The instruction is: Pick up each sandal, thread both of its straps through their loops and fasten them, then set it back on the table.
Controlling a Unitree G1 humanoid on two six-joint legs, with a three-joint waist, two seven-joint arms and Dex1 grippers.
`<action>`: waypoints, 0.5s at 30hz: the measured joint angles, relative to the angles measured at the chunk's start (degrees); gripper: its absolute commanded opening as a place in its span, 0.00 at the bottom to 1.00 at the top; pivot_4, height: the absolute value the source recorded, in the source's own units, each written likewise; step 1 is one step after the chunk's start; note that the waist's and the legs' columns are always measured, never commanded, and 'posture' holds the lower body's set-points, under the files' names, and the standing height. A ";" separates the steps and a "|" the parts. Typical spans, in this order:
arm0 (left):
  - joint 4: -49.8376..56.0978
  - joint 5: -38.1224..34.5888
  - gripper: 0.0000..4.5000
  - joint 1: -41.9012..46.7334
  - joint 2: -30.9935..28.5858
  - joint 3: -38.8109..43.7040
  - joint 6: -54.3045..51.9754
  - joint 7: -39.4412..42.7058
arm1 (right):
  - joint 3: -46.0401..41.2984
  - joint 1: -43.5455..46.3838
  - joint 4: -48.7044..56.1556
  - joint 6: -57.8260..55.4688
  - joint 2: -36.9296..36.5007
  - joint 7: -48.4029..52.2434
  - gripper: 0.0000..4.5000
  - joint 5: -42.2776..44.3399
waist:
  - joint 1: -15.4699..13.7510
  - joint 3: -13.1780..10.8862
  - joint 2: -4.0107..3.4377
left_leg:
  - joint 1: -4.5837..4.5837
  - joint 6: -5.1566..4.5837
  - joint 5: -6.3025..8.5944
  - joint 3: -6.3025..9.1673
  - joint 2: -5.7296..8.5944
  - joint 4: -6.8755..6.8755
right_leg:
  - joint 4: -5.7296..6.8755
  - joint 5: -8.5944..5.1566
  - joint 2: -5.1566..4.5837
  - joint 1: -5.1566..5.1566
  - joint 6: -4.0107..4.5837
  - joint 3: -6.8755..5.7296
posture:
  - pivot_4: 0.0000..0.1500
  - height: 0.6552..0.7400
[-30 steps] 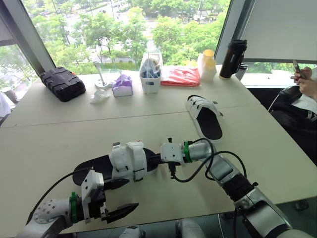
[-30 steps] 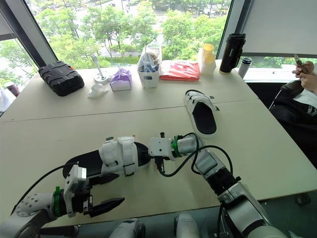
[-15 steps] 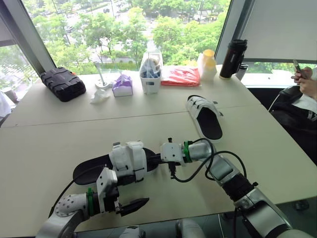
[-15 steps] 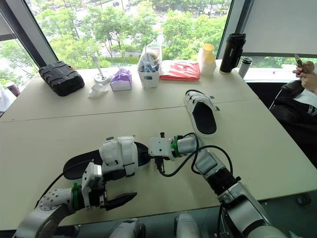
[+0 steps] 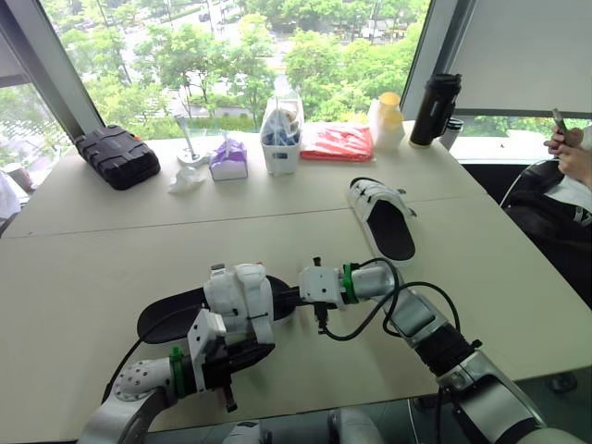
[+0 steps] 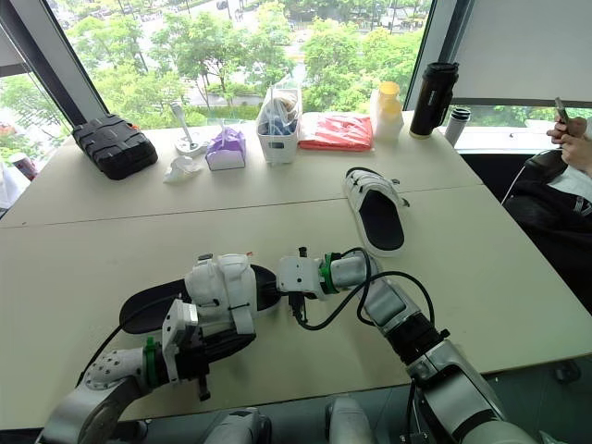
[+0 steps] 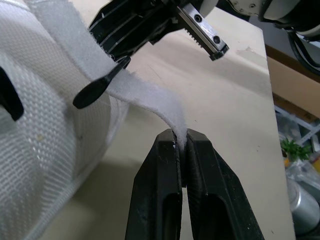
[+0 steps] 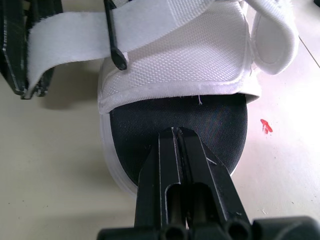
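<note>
A black-soled sandal (image 5: 171, 314) with white straps (image 5: 239, 294) lies near the table's front edge. My left gripper (image 5: 248, 356) is at its near side, shut on the free end of one white strap (image 7: 150, 97), which passes through a black loop (image 7: 100, 85); the pinch (image 7: 181, 144) is plain in the left wrist view. My right gripper (image 5: 289, 296) is shut, its tips (image 8: 177, 131) lying on the toe of the black insole (image 8: 150, 125). A second sandal (image 5: 382, 220) lies further back on the right, toe-up and untouched.
Along the window edge stand a black case (image 5: 116, 155), a purple tissue pack (image 5: 228, 159), a white container (image 5: 281, 139), a red bag (image 5: 337, 141), a yellow-capped bottle (image 5: 387, 120) and a black tumbler (image 5: 435, 109). A person with a phone (image 5: 569, 148) sits at the far right.
My left gripper has moved in from the front edge to the sandal and gone from open to shut on the strap end. The right arm and both sandals have stayed put.
</note>
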State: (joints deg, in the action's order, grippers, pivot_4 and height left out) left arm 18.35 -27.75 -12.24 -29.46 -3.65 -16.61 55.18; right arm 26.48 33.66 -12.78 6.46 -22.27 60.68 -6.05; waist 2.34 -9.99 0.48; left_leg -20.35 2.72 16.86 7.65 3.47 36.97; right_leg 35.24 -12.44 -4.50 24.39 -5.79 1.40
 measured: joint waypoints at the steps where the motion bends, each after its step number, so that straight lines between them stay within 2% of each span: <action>1: 0.56 -0.48 0.00 -0.43 -0.62 0.07 -0.71 0.09 | 0.01 0.00 0.00 0.00 0.00 0.01 0.00 0.00 | 0.01 0.00 -0.01 | 0.00 0.00 0.00 0.00 0.00 0.00 | 0.00 0.00 0.00 0.00 0.00 0.01 | 1.00 1.00; 10: 7.88 -3.97 0.00 -8.18 -13.06 -1.23 -10.65 3.79 | 0.09 0.00 0.23 0.27 0.41 0.44 0.00 0.18 | 0.27 0.00 -0.03 | 0.04 -0.06 0.04 -0.01 -0.05 -0.05 | 0.00 -0.03 0.03 0.01 0.03 0.03 | 1.00 1.00; 15: 10.58 -5.49 0.00 -9.32 -14.16 0.75 -10.06 3.84 | 0.18 0.00 0.12 0.23 0.82 0.52 0.00 0.12 | 0.18 0.00 -0.04 | 0.02 -0.08 0.05 0.00 -0.08 -0.09 | -0.02 -0.07 0.06 0.04 0.09 0.02 | 1.00 1.00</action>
State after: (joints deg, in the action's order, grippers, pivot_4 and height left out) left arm 28.93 -33.24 -21.56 -43.62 -2.90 -26.68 59.03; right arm 26.66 33.66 -12.66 6.69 -21.45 61.20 -5.93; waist 2.53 -9.99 0.44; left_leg -20.34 2.64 16.91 7.65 3.39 36.89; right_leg 35.22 -12.50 -4.44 24.44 -5.71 1.42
